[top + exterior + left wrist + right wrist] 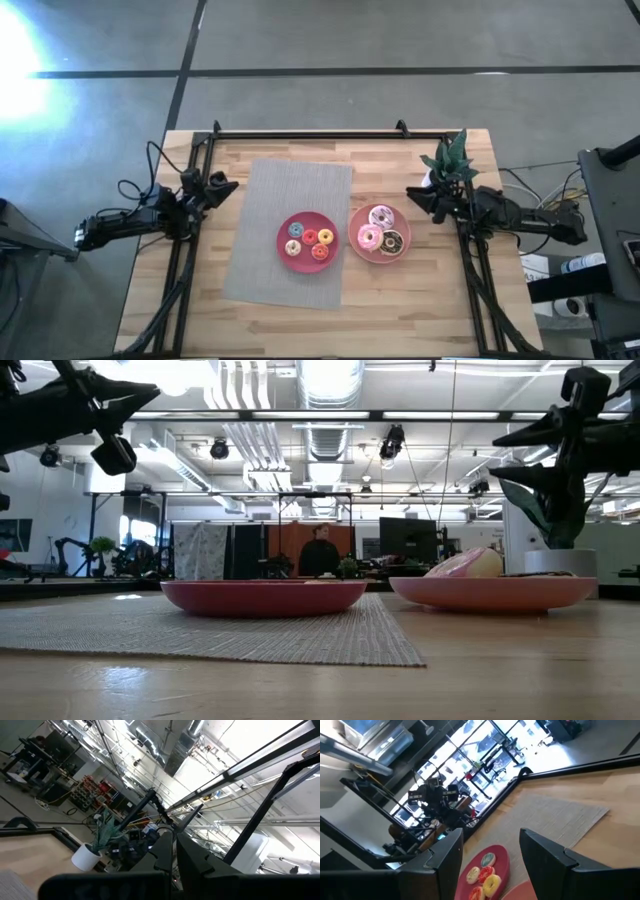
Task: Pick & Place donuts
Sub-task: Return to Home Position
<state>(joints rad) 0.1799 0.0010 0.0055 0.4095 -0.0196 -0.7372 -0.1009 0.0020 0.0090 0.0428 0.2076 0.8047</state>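
Observation:
Three larger donuts, two pink-frosted (369,237) and one chocolate-brown (391,242), lie on the right pink plate (356,245). Several tiny donuts (309,238) in yellow, orange and red lie on the left pink plate (284,229), which rests on a grey woven mat (265,215). The right wrist view shows these tiny donuts (485,877) too. My right gripper (412,198) hovers open just right of the right plate, fingers (451,851) partly spread. My left gripper (226,185) hangs shut above the table's left side, off the mat. Neither touches anything.
A potted plant (452,160) stands at the table's far right, just behind my right gripper. A black frame rail (310,134) runs along the far edge and down both sides. In the low view a person (320,550) stands far behind the table.

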